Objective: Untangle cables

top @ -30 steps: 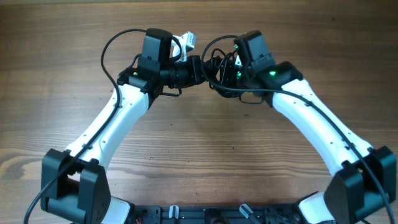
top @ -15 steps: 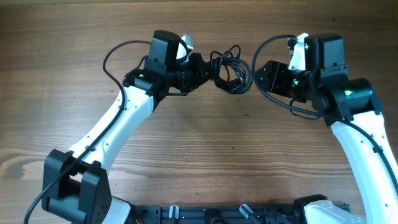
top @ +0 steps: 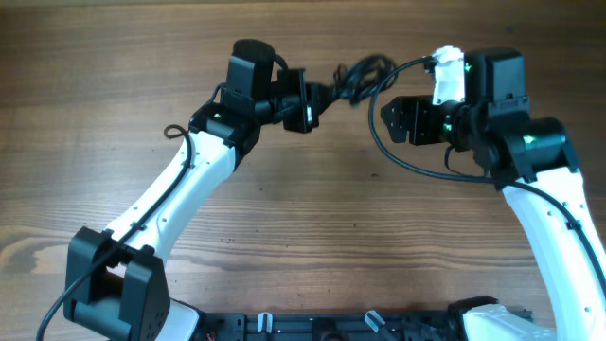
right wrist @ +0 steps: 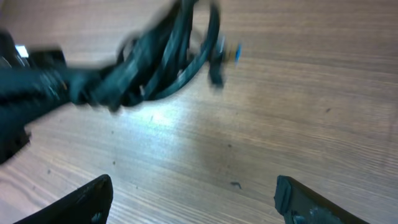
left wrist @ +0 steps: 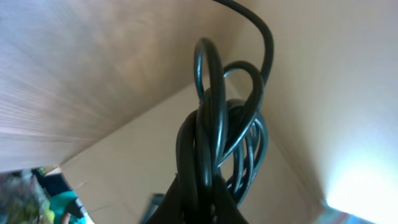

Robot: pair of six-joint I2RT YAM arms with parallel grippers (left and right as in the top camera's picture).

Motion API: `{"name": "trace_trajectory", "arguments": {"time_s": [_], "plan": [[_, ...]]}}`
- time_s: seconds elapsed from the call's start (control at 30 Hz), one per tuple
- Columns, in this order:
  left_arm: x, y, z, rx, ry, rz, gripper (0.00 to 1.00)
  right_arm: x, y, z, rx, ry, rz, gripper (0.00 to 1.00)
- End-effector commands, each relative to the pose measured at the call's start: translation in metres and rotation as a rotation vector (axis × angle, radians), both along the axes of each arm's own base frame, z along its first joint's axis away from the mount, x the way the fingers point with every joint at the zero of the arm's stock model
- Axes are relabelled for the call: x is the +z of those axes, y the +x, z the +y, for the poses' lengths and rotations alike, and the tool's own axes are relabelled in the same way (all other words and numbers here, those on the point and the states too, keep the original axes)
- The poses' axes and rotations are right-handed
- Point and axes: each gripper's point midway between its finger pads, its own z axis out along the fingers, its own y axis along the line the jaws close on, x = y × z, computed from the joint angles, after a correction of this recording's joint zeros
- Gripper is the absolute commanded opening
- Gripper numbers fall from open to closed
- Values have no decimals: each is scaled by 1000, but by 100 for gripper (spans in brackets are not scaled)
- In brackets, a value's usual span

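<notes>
Overhead: left arm reaches up from lower left, elbow bent, wrist turned right at upper centre. Left gripper (top: 318, 95) clenched on cables (top: 362, 74), bundle sticking out to its right. Right arm rises along right edge, wrist pointing left. Right gripper (top: 390, 120) spread wide, empty, near bundle, not touching.

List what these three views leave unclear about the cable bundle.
Overhead: the tangled bundle of thin black cables is too small to count strands.
Left wrist: its lower end runs off the bottom edge; no plug ends show.
Right wrist: motion blur smears its crossings and plug tips.
</notes>
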Motion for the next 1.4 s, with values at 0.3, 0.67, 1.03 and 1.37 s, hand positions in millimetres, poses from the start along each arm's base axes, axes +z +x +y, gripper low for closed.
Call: {"name": "trace_trajectory", "arguments": {"time_s": [0.3,0.67,1.03,1.37], "plan": [[51,18,13,54,-165,-52,4,7,49,-36,16,445,3,80],[52,15,11,34,-172,-48,4,-28,110,35,321,738,-138,82],[56,-2,3,-73,-205,-28,4,-26,161,38,39,743,-225,76],[68,-39,-8,-392,-173,-323,4,-40,154,40,38,742,-144,7]]}}
